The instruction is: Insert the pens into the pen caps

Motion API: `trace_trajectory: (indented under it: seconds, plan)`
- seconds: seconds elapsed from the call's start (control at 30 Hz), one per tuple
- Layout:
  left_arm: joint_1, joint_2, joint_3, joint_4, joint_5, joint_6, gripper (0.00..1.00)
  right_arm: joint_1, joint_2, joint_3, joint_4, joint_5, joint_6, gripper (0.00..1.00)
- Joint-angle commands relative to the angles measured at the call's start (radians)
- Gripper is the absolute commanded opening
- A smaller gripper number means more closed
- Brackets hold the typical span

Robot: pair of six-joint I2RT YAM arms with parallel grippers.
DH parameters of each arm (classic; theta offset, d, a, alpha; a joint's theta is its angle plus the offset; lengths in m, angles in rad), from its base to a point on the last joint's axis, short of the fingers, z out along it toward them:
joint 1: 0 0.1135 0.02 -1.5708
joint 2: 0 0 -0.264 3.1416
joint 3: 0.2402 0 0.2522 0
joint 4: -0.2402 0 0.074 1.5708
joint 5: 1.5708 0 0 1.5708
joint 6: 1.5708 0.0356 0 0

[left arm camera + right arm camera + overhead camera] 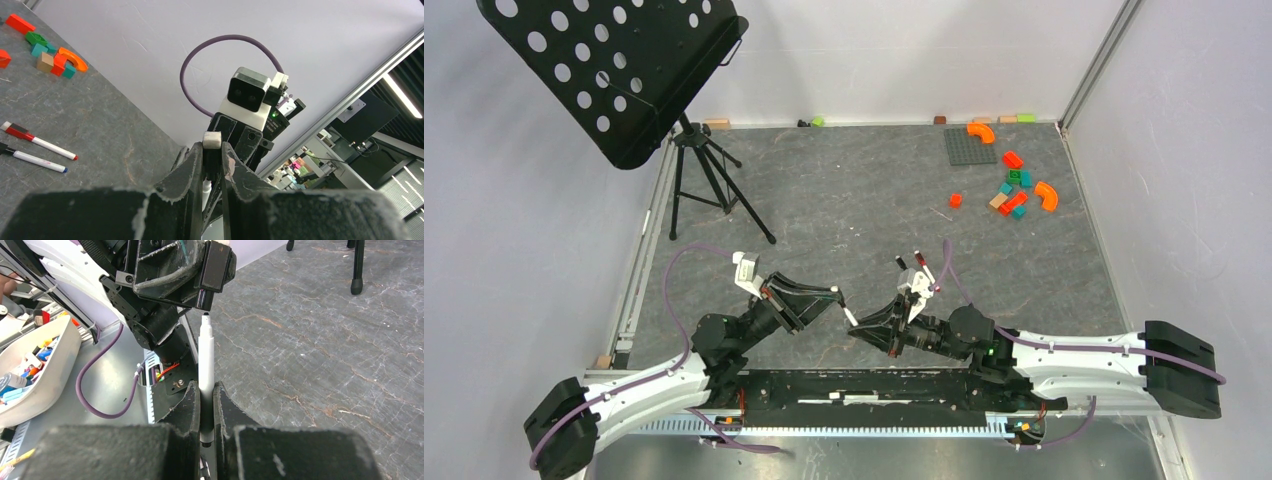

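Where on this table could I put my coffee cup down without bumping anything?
The widest bare patch of mat lies between the tripod and the toy blocks. Another lies below the blocks, beside the wall. Crowded: the near edge, where the left fingers and right fingers meet at a pen, and the blocks' corner.

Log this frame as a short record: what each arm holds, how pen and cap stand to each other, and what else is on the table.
left gripper: jaws shut on black pen cap
right gripper: jaws shut on white pen
pen to cap: tip at the cap's mouth, not pushed in
loose on table: red-ended pen, black-ended pen, side by side
far right: toy blocks
far left: music stand
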Motion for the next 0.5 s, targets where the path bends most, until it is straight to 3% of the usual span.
trace_trajectory:
  seconds: [0.0, 0.47]
  plan:
    - [-0.003, -0.003, -0.006, 0.052, 0.011, -0.023, 0.02, 0.006, -0.023, 0.041, 0.006, 0.018, -0.023, 0.00]
    - [-0.003, 0.019, -0.011, 0.062, 0.011, -0.022, 0.02, 0.006, -0.016, 0.061, -0.006, 0.023, -0.025, 0.00]
